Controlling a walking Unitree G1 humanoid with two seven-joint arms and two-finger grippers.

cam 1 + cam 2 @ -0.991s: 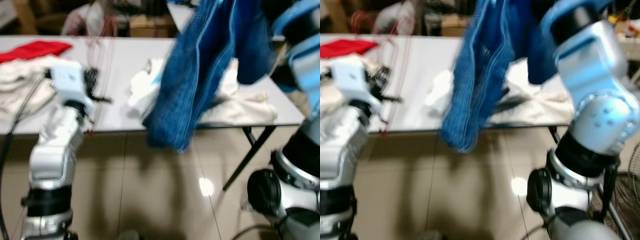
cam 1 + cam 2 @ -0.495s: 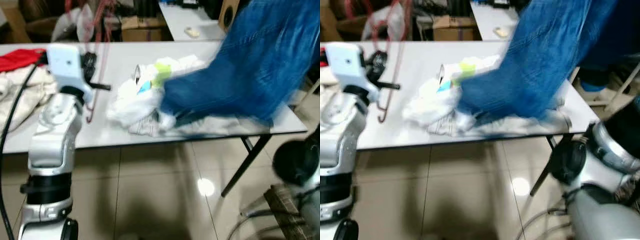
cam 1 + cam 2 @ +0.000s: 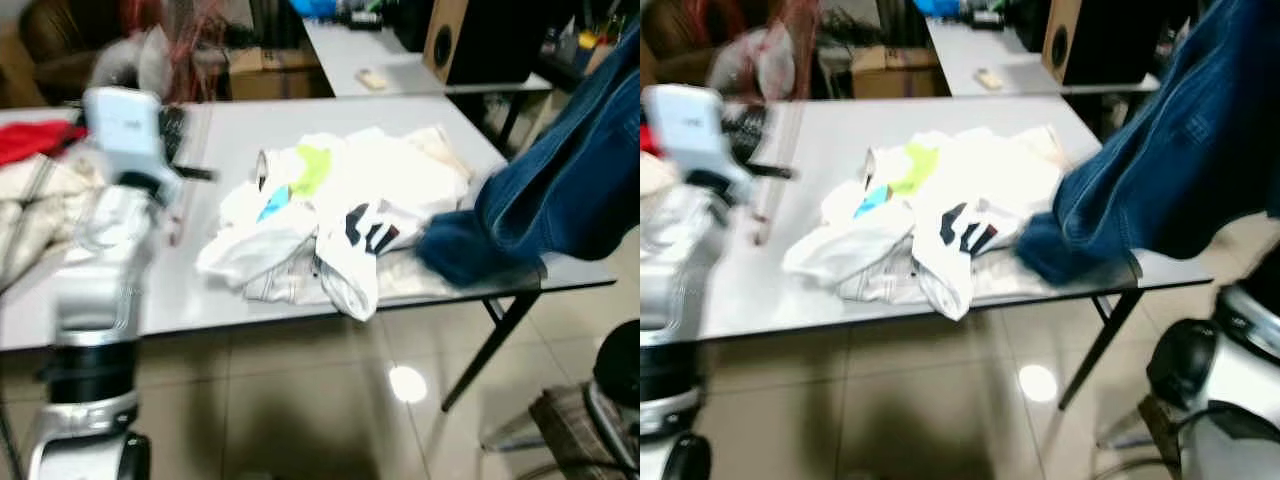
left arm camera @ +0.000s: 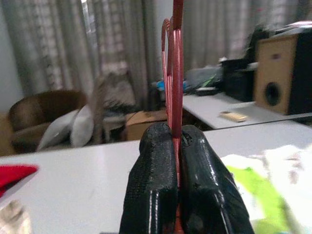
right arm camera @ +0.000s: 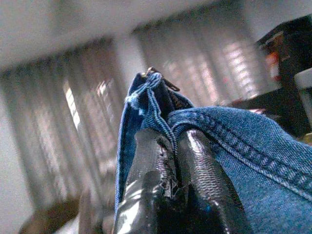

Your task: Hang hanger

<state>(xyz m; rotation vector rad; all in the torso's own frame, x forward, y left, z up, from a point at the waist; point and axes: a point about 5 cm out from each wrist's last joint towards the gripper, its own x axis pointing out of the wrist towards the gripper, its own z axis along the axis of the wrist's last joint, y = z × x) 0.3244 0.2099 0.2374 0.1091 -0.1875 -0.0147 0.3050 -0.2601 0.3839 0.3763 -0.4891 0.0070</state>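
Blue denim garment (image 3: 1180, 170) (coarse weave), glossy red hanger (image 4: 174, 73), shiny floor tiles (image 3: 330, 400).

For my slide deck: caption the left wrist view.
Left gripper clamps red hanger upright above the white table.

A thin red wire hanger (image 4: 174, 73) stands upright, hook pointing down, its wire clamped between the closed black fingers (image 4: 155, 185) of the left gripper (image 4: 178, 142) above the grey table (image 3: 230, 150).
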